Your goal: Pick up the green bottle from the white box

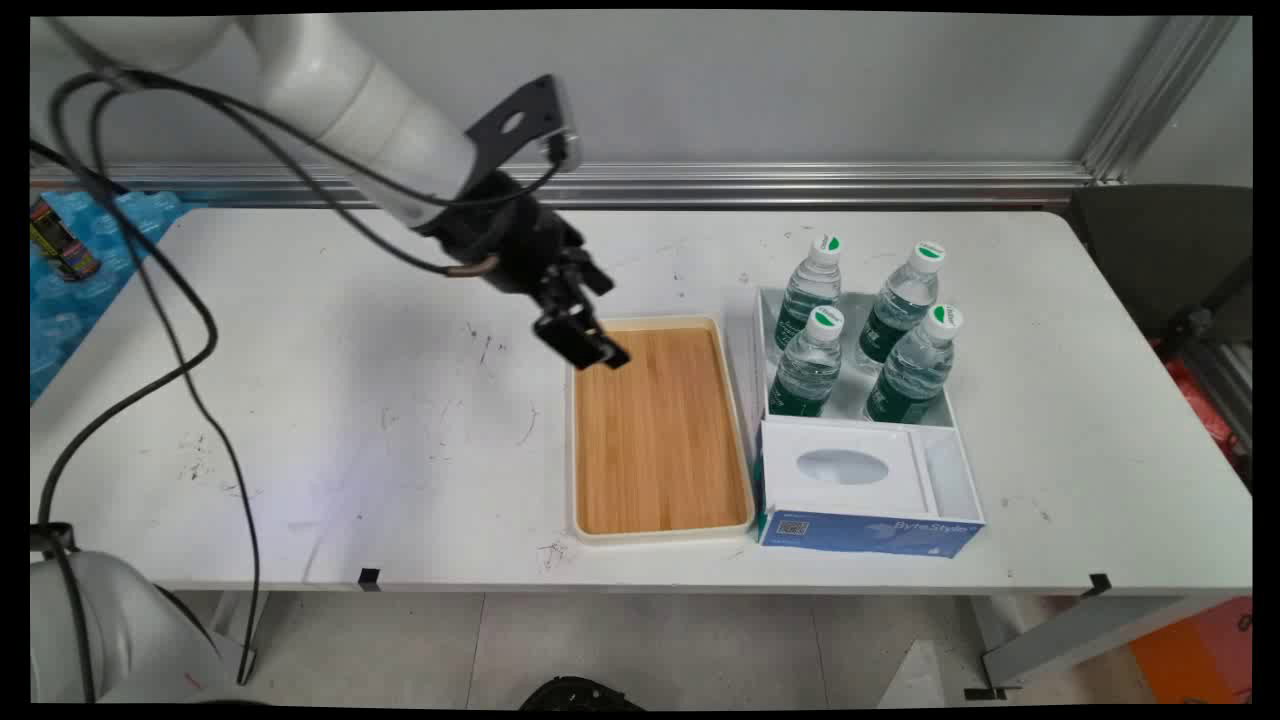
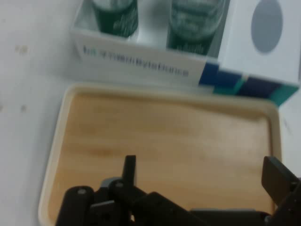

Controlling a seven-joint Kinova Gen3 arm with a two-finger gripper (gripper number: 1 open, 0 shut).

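Hovering open-fingered, the tool [image 1: 590, 345] overhangs the wooden tray's [image 1: 660, 480] far-left rim.

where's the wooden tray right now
In the main view the wooden tray lies right of table centre, just left of the bottle box, with the claw over its far-left corner.

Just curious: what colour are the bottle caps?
White with green tops, clearest in the main view: bottle caps.

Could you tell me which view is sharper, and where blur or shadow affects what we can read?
Main view: sharp; the black two-finger gripper casts a faint shadow on the white table. Hand view: soft; the bamboo-floored cream tray is recognisable, but lettering on the white-and-blue cardboard box is smeared.
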